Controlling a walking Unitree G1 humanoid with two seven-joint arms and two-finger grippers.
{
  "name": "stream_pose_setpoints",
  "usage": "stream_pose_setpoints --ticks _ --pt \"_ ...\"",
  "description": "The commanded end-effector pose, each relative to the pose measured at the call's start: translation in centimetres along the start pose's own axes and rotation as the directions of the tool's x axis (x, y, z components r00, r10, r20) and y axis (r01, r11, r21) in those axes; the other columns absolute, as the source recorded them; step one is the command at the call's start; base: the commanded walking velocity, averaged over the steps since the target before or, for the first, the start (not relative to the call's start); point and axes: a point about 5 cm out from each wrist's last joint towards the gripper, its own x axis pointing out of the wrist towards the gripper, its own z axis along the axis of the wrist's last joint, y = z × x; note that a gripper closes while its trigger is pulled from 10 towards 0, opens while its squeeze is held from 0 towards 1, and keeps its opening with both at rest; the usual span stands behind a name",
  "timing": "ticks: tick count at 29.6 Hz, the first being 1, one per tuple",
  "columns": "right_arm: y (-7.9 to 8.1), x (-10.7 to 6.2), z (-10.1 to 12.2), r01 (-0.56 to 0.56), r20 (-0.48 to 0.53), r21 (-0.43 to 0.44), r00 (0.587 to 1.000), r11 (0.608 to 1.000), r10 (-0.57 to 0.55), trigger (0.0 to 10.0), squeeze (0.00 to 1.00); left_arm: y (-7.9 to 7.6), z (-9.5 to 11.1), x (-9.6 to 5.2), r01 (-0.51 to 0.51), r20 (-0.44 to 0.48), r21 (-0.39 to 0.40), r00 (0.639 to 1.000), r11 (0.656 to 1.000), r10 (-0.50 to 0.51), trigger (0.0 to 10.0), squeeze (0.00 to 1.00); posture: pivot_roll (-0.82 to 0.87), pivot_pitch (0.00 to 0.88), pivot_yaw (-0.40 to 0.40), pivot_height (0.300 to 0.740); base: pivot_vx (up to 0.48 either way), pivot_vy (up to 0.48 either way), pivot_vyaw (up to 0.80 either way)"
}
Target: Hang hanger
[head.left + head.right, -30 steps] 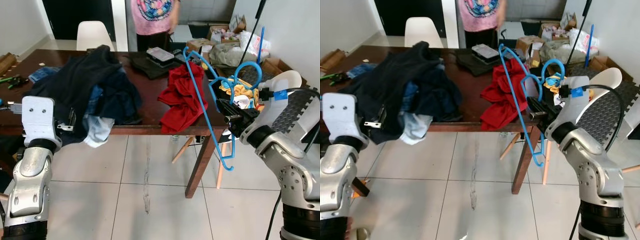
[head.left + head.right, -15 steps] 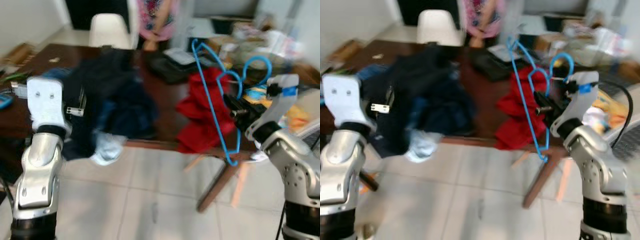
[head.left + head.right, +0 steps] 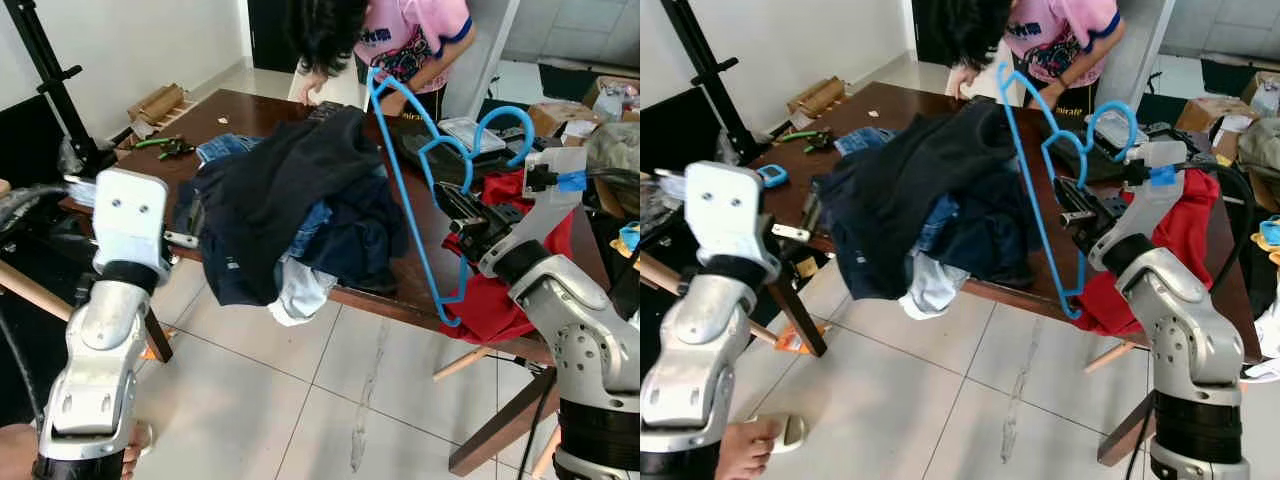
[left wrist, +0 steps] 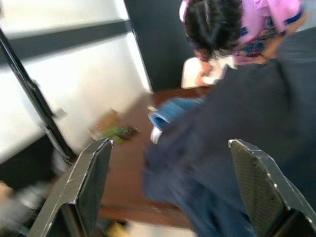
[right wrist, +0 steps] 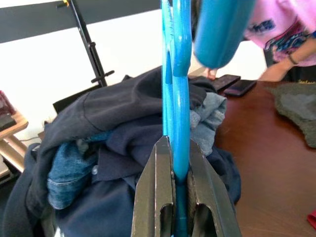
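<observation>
Camera now swung left, hanger (image 3: pixel 412 190) unchanged in grasp | right gripper (image 5: pixel 175 197) clamps hanger upright over table (image 3: pixel 250 115) | left gripper (image 4: pixel 168 187) wide, near clothes (image 3: pixel 285 195)

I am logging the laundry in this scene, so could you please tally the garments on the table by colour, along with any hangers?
Dark navy or denim garments, heaped so a separate count is not possible: 1 pile
Red garment: 1
Blue hanger, clamped in the right gripper: 1
Total: 3 items, counting the pile as one
</observation>
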Motion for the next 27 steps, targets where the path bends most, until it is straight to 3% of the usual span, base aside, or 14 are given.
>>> stream_pose_setpoints --ticks 1,2,4,5,7,11,12,13,14,15,19,21,26,27 --pt "-0.4 0.0 0.2 0.018 0.013 -0.008 1.000 1.000 -0.018 10.0 0.00 -0.5 -1.7 -0.7 0.011 -0.106 -0.168 0.994 0.986 -0.030 10.0 0.00 0.10 0.082 -0.025 0.740 0.000 0.000 0.00" --pt "-0.4 0.0 0.2 0.018 0.013 -0.008 1.000 1.000 -0.018 10.0 0.00 -0.5 -1.7 -0.7 0.011 -0.106 -0.168 0.994 0.986 -0.030 10.0 0.00 0.10 0.082 -0.025 0.740 0.000 0.000 0.00" --pt "-0.4 0.1 0.2 0.017 0.012 -0.010 1.000 1.000 -0.017 10.0 0.00 -0.7 -3.1 -1.2 -0.029 -0.195 -0.305 0.980 0.952 -0.033 10.0 0.00 0.10 0.085 -0.029 0.740 0.000 0.000 0.00" --pt "-0.4 0.1 0.2 0.017 0.012 -0.010 1.000 1.000 -0.017 10.0 0.00 -0.7 -3.1 -1.2 -0.029 -0.195 -0.305 0.980 0.952 -0.033 10.0 0.00 0.10 0.085 -0.029 0.740 0.000 0.000 0.00" --pt "-0.5 0.1 0.2 0.022 0.006 -0.016 1.000 1.000 -0.022 10.0 0.00 -0.8 -4.7 -1.6 -0.103 -0.299 -0.422 0.954 0.901 -0.031 10.0 0.00 0.10 0.088 -0.030 0.740 0.000 0.000 0.00" --pt "-0.6 0.1 0.2 0.024 0.003 -0.018 1.000 1.000 -0.024 10.0 0.00 -0.8 -5.2 -1.6 -0.118 -0.331 -0.447 0.943 0.887 -0.041 10.0 0.00 0.10 0.088 -0.030 0.740 0.000 0.000 0.00" --pt "-0.6 0.0 0.2 0.026 0.000 -0.022 1.000 0.999 -0.026 10.0 0.00 -0.6 -5.5 -1.3 -0.044 -0.343 -0.301 0.937 0.953 -0.065 10.0 0.00 0.10 0.090 -0.032 0.740 0.000 0.000 0.00" --pt "-0.5 0.0 0.1 0.027 -0.001 -0.024 1.000 0.999 -0.027 10.0 0.00 -0.2 -5.8 -0.9 0.013 -0.351 -0.172 0.933 0.985 -0.074 10.0 0.00 0.09 0.091 -0.030 0.740 0.000 0.000 0.00" --pt "-0.5 0.0 0.1 0.027 -0.001 -0.024 1.000 0.999 -0.027 10.0 0.00 -0.2 -5.8 -0.9 0.013 -0.351 -0.172 0.933 0.985 -0.074 10.0 0.00 0.09 0.091 -0.030 0.740 0.000 0.000 0.00" --pt "-0.5 0.0 0.1 0.028 -0.001 -0.025 1.000 0.999 -0.028 10.0 0.00 0.1 -6.0 -0.7 0.053 -0.356 -0.083 0.931 0.995 -0.080 10.0 0.00 0.09 0.091 -0.030 0.740 0.000 0.000 0.00" --pt "-0.5 -0.1 0.2 0.029 0.001 -0.027 1.000 0.999 -0.029 10.0 0.00 0.6 -6.1 -0.2 0.083 -0.357 -0.003 0.931 0.997 -0.079 10.0 0.00 0.09 0.093 -0.029 0.740 0.000 0.000 0.00" --pt "-0.5 -0.2 0.3 0.029 0.005 -0.027 1.000 0.999 -0.029 10.0 0.00 1.0 -6.1 0.4 0.148 -0.352 0.164 0.932 0.975 -0.083 10.0 0.00 0.08 0.093 -0.028 0.740 0.000 0.000 0.00" --pt "-0.5 -0.2 0.3 0.029 0.006 -0.027 1.000 0.999 -0.029 10.0 0.00 1.1 -6.0 0.6 0.173 -0.346 0.219 0.934 0.960 -0.089 10.0 0.00 0.08 0.093 -0.028 0.740 0.000 0.000 0.00" --pt "-0.5 -0.2 0.4 0.030 0.007 -0.026 1.000 0.999 -0.030 10.0 0.00 1.1 -5.6 1.0 0.192 -0.318 0.289 0.943 0.938 -0.095 10.0 0.00 0.07 0.095 -0.029 0.740 0.000 0.000 0.00"
